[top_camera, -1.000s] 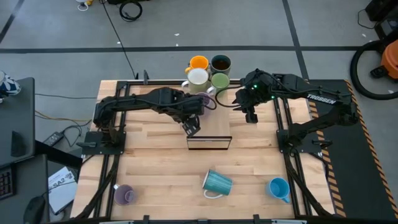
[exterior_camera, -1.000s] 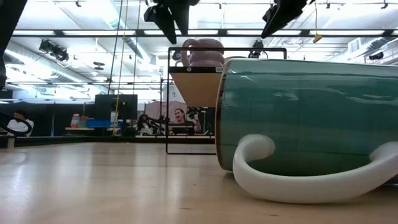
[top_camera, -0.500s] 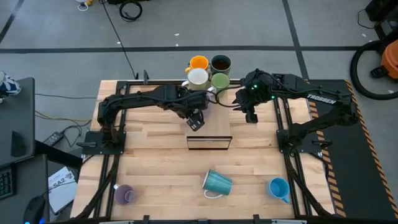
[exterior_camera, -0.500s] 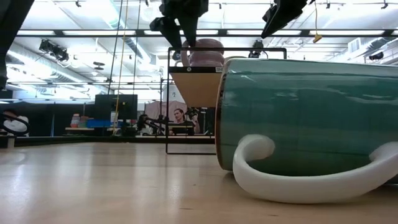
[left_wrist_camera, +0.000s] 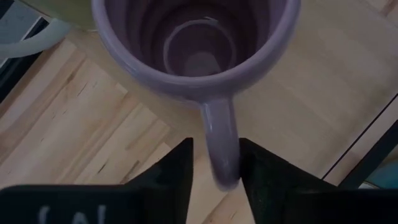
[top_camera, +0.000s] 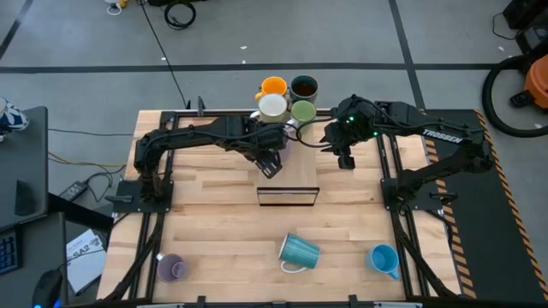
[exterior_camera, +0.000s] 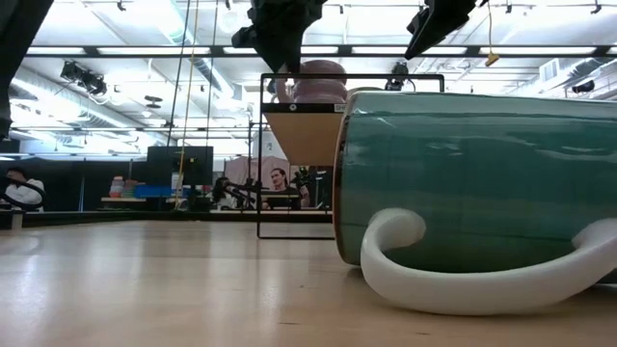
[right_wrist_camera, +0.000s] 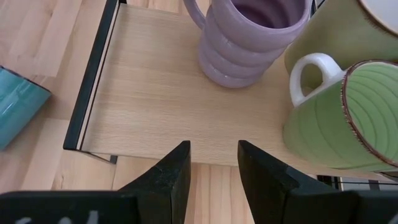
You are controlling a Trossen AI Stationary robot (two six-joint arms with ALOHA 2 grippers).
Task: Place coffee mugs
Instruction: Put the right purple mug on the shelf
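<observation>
Ribbed lilac mug [right_wrist_camera: 252, 38]: plain lilac inside and out. Green mug [right_wrist_camera: 345, 115]: ribbed, brown-speckled rim, white handle. Orange mug [top_camera: 273, 86] and dark teal mug [top_camera: 304, 86]: solid colours. Surface [top_camera: 214, 214]: pale wood planks. Shelf frame [right_wrist_camera: 93, 78]: black.

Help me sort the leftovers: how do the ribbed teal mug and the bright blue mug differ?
The ribbed teal mug is bigger, with a white handle; the bright blue mug is smaller and blue all over. The teal one lies nearer the table's middle, the blue one toward the right edge. Only the teal one lies tipped over.
</observation>
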